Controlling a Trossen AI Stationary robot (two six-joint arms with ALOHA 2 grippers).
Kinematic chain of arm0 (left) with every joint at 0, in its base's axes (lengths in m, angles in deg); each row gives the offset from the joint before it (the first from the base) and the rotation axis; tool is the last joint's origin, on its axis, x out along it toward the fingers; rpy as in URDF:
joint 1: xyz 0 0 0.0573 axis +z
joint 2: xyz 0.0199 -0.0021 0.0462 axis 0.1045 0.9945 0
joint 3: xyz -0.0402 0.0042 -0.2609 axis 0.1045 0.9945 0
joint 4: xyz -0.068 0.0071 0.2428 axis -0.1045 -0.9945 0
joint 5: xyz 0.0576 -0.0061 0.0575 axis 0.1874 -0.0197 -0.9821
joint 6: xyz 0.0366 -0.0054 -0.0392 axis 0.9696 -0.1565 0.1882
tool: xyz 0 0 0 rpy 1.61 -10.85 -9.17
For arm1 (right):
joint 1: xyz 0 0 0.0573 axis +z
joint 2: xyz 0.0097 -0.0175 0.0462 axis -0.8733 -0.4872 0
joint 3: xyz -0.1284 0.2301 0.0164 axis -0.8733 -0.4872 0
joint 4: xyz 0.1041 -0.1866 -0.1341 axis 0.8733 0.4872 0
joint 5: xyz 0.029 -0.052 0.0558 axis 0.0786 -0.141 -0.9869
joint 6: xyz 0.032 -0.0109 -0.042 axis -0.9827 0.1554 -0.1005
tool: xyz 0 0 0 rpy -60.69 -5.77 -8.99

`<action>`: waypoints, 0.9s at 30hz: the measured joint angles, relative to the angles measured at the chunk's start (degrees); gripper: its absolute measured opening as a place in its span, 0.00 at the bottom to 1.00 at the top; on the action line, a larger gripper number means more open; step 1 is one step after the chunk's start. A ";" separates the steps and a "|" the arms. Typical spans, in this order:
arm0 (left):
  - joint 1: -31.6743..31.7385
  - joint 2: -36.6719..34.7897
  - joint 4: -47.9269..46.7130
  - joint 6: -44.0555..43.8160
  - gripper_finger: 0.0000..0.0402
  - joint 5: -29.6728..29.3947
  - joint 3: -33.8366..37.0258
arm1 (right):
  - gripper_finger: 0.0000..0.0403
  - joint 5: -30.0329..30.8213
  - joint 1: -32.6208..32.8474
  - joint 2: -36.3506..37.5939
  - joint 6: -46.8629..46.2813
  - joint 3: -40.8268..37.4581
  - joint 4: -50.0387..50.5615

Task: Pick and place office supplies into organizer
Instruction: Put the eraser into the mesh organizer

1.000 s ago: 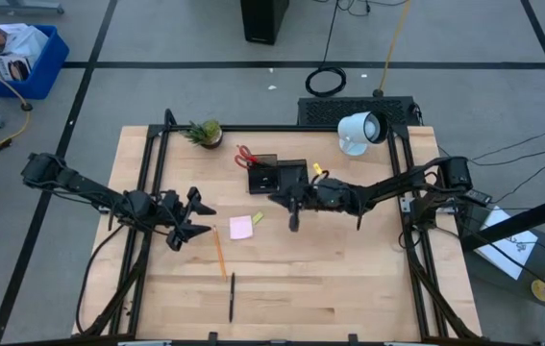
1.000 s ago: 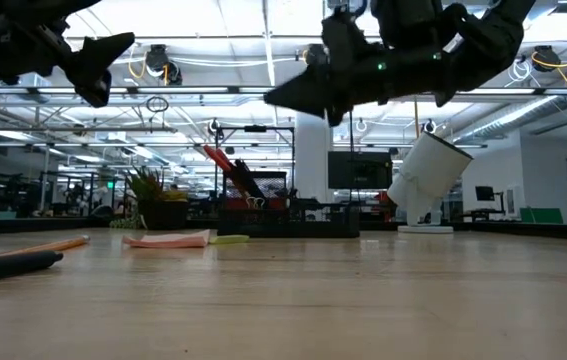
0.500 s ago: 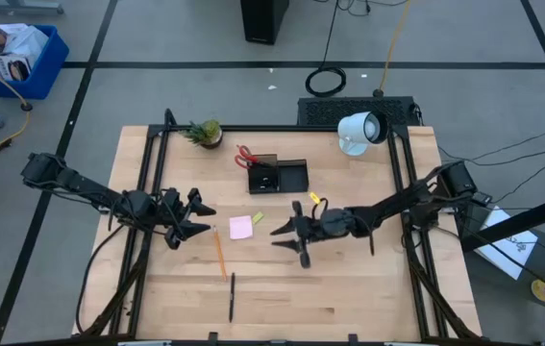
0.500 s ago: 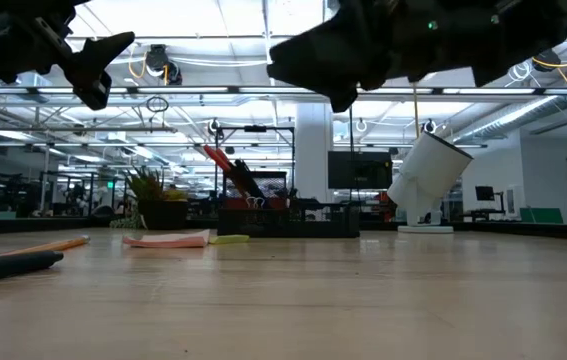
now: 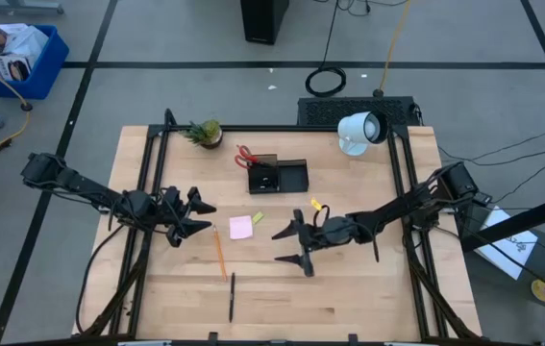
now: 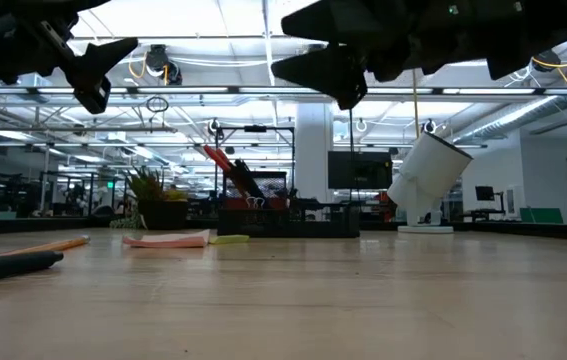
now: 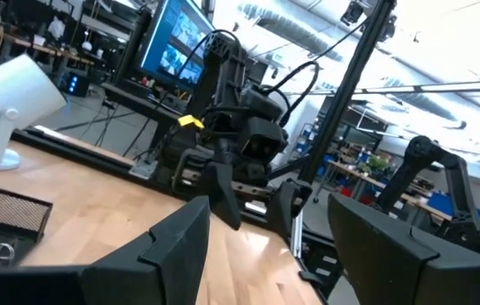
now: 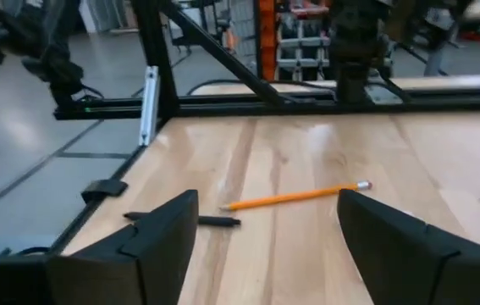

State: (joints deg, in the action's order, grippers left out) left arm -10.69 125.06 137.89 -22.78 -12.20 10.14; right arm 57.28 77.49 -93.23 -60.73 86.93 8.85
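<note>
On the counter point(image 5: 368, 288), we see the right gripper point(image 5: 298, 248) has drawn back from the organizer point(image 5: 278, 176) toward the orange pencil point(image 5: 220, 253) and black pen point(image 5: 232, 296), jaws now apart and empty; the left gripper point(image 5: 193, 217), jaws apart, waits beside the pink pad point(image 5: 241, 227).

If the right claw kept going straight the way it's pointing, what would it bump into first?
Probably the orange pencil: it lies between the fingers of the open right gripper in its wrist view, with the black pen off to the left. Depth is unclear, and the gripper hangs above the table.
</note>
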 joint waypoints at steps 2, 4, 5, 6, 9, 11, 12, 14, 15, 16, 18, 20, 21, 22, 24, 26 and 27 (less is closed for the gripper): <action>0.00 0.00 0.00 -0.52 0.61 0.00 0.00 | 0.69 -0.05 0.00 0.02 2.54 0.01 1.18; 0.00 0.00 -0.04 -0.71 0.61 0.00 0.00 | 0.69 -1.34 -0.79 0.02 4.22 0.00 3.81; 0.00 0.00 -0.12 -0.70 0.61 0.00 0.00 | 0.69 -3.13 -1.54 0.01 4.39 0.00 4.82; 0.00 0.00 -0.16 -0.75 0.61 0.00 0.00 | 0.68 -4.89 -2.44 0.01 4.05 0.00 5.35; 0.00 0.00 -0.57 -0.76 0.61 -0.02 0.00 | 0.66 -11.11 -5.35 0.01 2.66 0.00 6.52; 0.00 0.00 -0.65 -0.55 0.61 -0.32 0.00 | 0.65 -12.11 -6.82 -0.41 2.92 0.00 6.72; 0.00 0.00 -0.87 -0.39 0.61 -0.67 0.00 | 0.64 -12.99 -7.64 -0.53 3.74 0.00 7.35; 0.00 0.00 -1.55 0.13 0.61 -1.56 0.00 | 0.63 -14.55 -9.23 -0.68 5.20 0.13 10.36; 0.00 0.00 -1.82 0.26 0.61 -1.99 0.00 | 0.63 -14.83 -10.10 -0.97 6.05 0.51 12.63; 0.00 0.02 -1.89 0.29 0.61 -2.76 0.00 | 0.62 -14.61 -10.93 -1.17 6.91 0.74 14.51; 0.00 0.00 -1.89 0.28 0.61 -4.41 0.00 | 0.62 -14.39 -12.17 -1.20 7.72 0.67 17.21; 0.02 0.00 -2.58 0.14 0.61 -5.12 0.00 | 0.61 -15.07 -12.88 -1.20 7.02 0.68 17.48; 0.00 0.00 -3.09 -0.07 0.61 -5.20 0.00 | 0.61 -15.79 -12.92 -1.18 6.33 0.68 17.63; 0.00 0.00 -3.99 -0.84 0.61 -5.91 0.00 | 0.61 -16.83 -12.91 -1.18 5.71 0.68 17.70; 0.00 0.00 -6.93 -3.27 0.61 -8.98 0.00 | 0.61 -18.48 -12.64 -1.18 4.14 0.68 17.90; -0.41 0.04 -11.01 -5.74 0.61 -13.22 0.00 | 0.61 -19.36 -12.26 -1.18 2.02 0.66 18.06; -0.97 0.40 -12.97 -7.04 0.61 -15.63 0.00 | 0.61 -19.36 -11.97 -1.18 0.99 0.52 18.22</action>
State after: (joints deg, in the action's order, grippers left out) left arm -11.66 125.45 124.92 -29.83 -27.83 10.14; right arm 37.92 65.52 -94.41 -59.74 87.45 27.07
